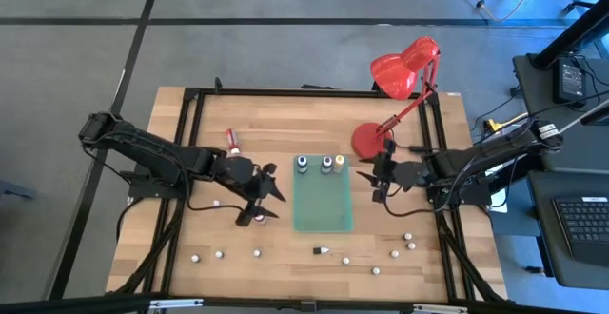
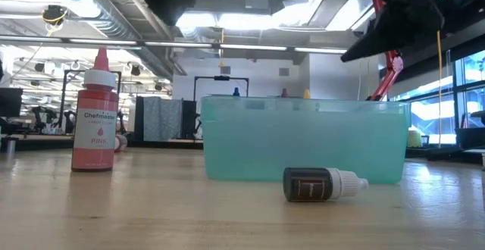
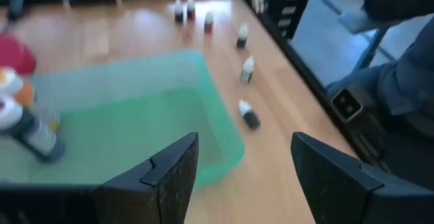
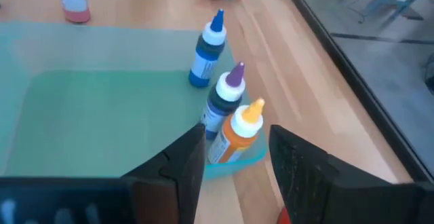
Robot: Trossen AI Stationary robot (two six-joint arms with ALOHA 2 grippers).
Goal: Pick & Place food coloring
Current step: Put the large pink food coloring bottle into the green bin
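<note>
Bottles of food coloring (image 1: pixel 326 165) stand in your green bin (image 1: pixel 322 217): blue, purple and orange. A dark bottle (image 2: pixel 322 184) lies before it; others scatter on the table (image 1: pixel 285 124). Your left gripper (image 1: pixel 271 200) and right gripper (image 1: pixel 379 173) flank the bin, jaws apart, empty.

My left gripper (image 1: pixel 265 203) hangs just left of the green tray (image 1: pixel 322 214), fingers spread and empty; my right gripper (image 1: pixel 377 176) hovers at the tray's right side, fingers parted, holding nothing.
</note>
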